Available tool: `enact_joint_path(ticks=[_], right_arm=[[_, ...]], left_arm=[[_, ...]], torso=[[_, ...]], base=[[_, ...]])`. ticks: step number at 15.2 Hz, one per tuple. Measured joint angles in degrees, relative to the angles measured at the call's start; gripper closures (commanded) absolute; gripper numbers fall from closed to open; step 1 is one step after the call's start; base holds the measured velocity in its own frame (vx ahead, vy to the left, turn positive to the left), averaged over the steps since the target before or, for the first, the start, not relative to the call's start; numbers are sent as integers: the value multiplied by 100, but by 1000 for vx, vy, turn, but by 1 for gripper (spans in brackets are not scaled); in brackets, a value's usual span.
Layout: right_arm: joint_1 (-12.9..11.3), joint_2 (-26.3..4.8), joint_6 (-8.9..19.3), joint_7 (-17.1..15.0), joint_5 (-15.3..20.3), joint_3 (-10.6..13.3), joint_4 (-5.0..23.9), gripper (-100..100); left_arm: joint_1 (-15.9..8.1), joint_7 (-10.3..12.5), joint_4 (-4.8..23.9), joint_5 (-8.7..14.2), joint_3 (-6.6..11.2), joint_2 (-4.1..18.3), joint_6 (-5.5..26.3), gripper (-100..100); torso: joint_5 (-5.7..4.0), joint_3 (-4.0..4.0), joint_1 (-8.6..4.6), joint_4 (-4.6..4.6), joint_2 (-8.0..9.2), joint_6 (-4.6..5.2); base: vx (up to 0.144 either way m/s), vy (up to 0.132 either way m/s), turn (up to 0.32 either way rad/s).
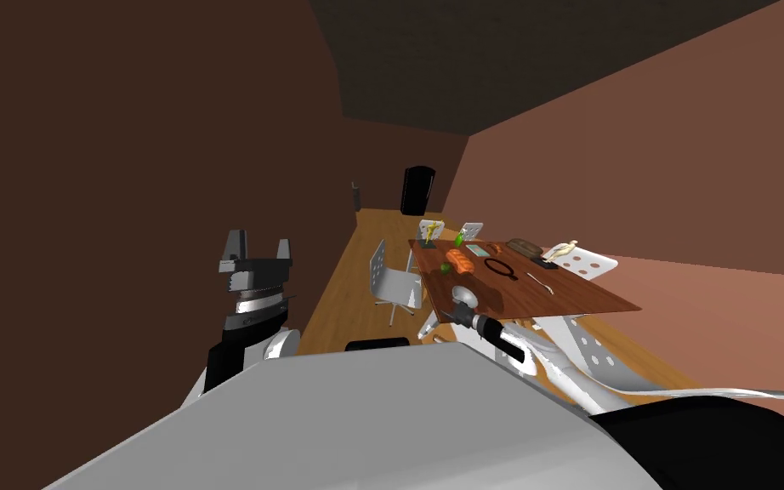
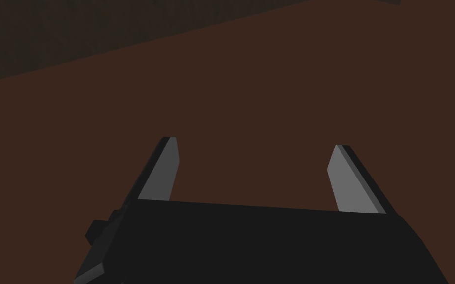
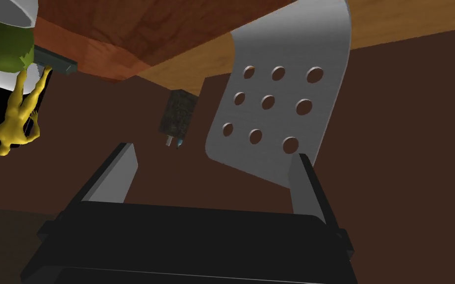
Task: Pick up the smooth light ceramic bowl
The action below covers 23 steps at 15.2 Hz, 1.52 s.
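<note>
Near the counter's point(image 1: 552, 293) close edge sat the bowl point(image 1: 465, 297), plain, pale grey and round, with an orange item point(image 1: 460, 259) and a black ring point(image 1: 499, 266) behind it. The right gripper's point(image 3: 216, 150) fingers stood apart, empty, facing a perforated chair back point(image 3: 281, 113). The left gripper's point(image 1: 258, 247) fingers were also open, well away.
</note>
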Motion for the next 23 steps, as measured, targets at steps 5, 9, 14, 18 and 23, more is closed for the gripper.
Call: enact_joint_path(ticks=[5,9,14,18,23], right_arm=[[-94,-185,-29,602,462,116,667,-100],[-160,-410,60,940,807,260,987,-100],[-299,-477,15,1452,1210,369,1563,-100],[-335,-557,94,1806,1532,486,1837,-100],[-391,-598,99,2173,1837,576,2162,-100]], left_arm=[[0,0,0,0,0,0,0,0],[0,0,0,0,0,0,0,0],[0,0,0,0,0,0,0,0],[0,0,0,0,0,0,0,0],[0,0,0,0,0,0,0,0]], torso=[[0,-5,-4,-2,-8,0],[-2,-3,-9,-1,-5,0],[-3,-2,-12,-1,-4,-1],[-5,-2,-16,-1,-2,0],[-5,1,-17,0,2,0]], base=[[59,16,36],[50,2,35],[51,-6,39],[44,-18,25],[37,-20,28]])
